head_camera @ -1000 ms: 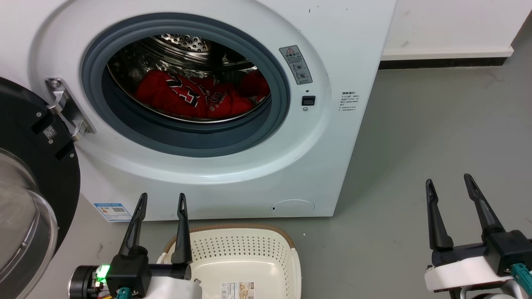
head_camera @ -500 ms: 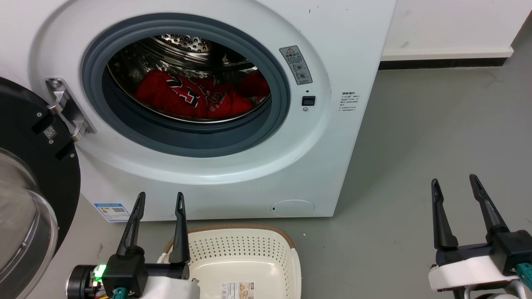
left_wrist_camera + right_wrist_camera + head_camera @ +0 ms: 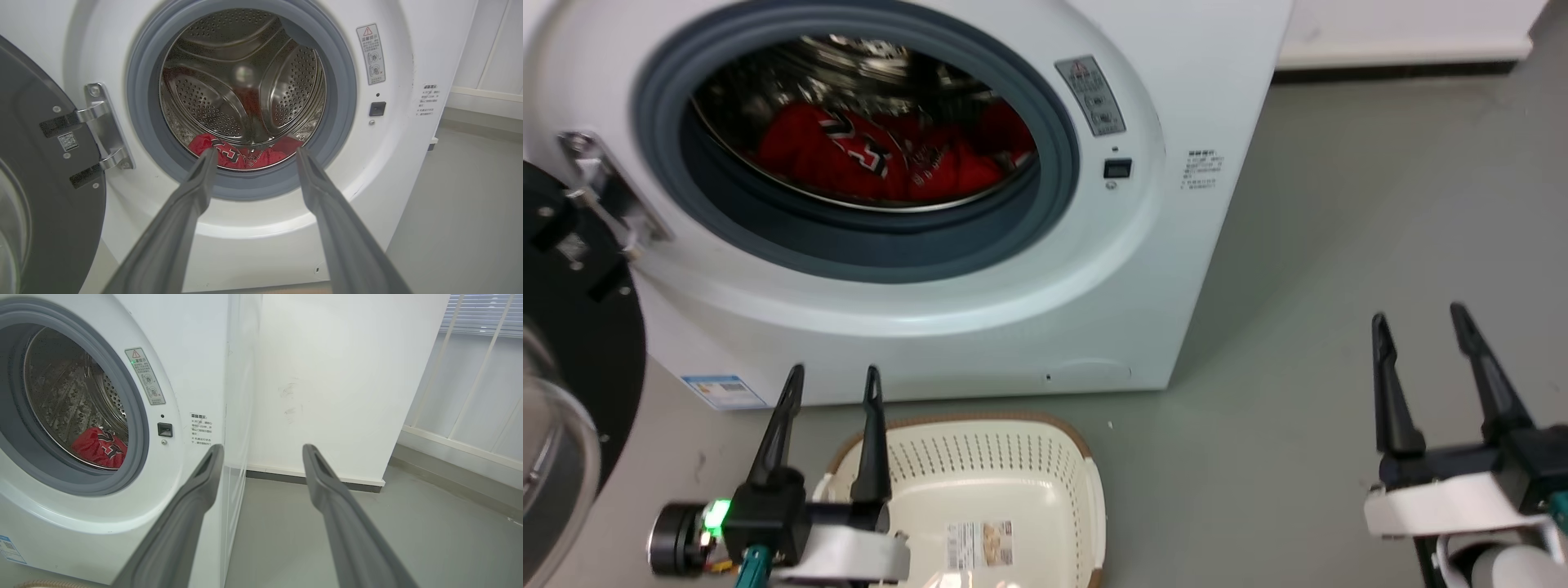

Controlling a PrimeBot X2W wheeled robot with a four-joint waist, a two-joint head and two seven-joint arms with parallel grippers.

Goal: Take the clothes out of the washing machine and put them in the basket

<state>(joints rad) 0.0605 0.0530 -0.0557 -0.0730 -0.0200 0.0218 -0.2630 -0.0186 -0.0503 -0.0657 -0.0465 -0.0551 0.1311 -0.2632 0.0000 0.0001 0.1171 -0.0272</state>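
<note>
Basically, the whole head view shifted and went soft compared with half a second before. The washing machine (image 3: 980, 310) sat higher and further left in the frame, and more of the basket (image 3: 980, 419) showed at lower middle. That looked like the camera moving, probably the body leaning in, and not the things themselves.

Both arms kept nearly the same spots in the frame. The left gripper (image 3: 834, 371) was at lower left, fingers spread and holding nothing, over the basket's left rim. In the left wrist view it pointed straight at the round opening. The right gripper (image 3: 1418, 314) was at lower right over the bare floor (image 3: 1339, 245), also spread and empty. In the right wrist view it aimed past the washer's right edge toward the wall.

The clothes (image 3: 874, 155) lay in a red heap at the bottom of the drum, upper left of the frame. The door (image 3: 572, 367) hung open at far left. The basket held no clothes, only a label on its bottom.

Judgement: this was the approach, nothing was grabbed yet, and the left arm looked better lined up for the first reach.
</note>
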